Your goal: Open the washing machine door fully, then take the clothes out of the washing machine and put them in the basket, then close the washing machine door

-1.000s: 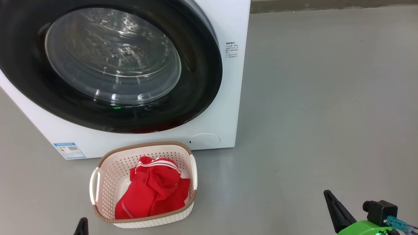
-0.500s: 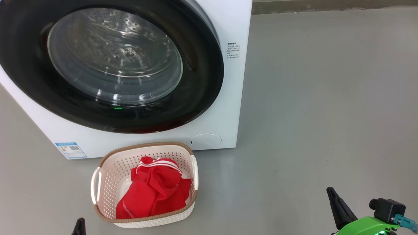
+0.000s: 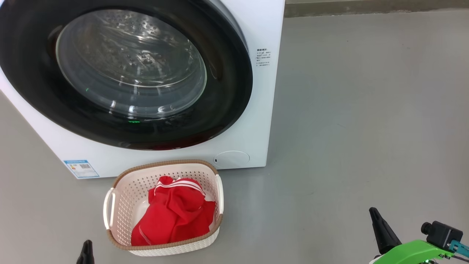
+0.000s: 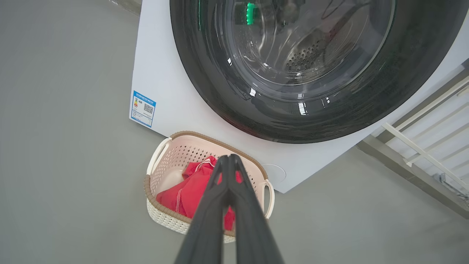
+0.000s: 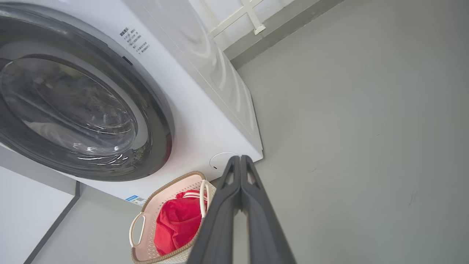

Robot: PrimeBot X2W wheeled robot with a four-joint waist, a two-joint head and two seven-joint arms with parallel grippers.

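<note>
The washing machine (image 3: 256, 121) stands white and boxy on the grey floor. The washing machine door (image 3: 132, 62), a black rim around clear glass, lies flat against its front, and bare steel drum shows through the glass. In front of it sits the cream basket (image 3: 165, 163) with the red clothes (image 3: 176, 216) bunched inside. My left gripper (image 3: 87, 253) is low at the left, short of the basket, and its fingertips (image 4: 229, 158) are pressed together with nothing between them. My right gripper (image 3: 379, 227) hangs over bare floor to the right of the basket, shut and holding nothing (image 5: 240, 159).
Grey floor spreads wide to the right of the machine. A blue label (image 3: 81, 168) and a round flap (image 3: 231, 158) mark the machine's lower front. A white railing (image 4: 421, 146) runs along the wall beside the machine.
The whole head picture has drifted slightly to the right, so the camera moved. Both gripper tips have shifted only a little. The basket, clothes and door stay as they were.
</note>
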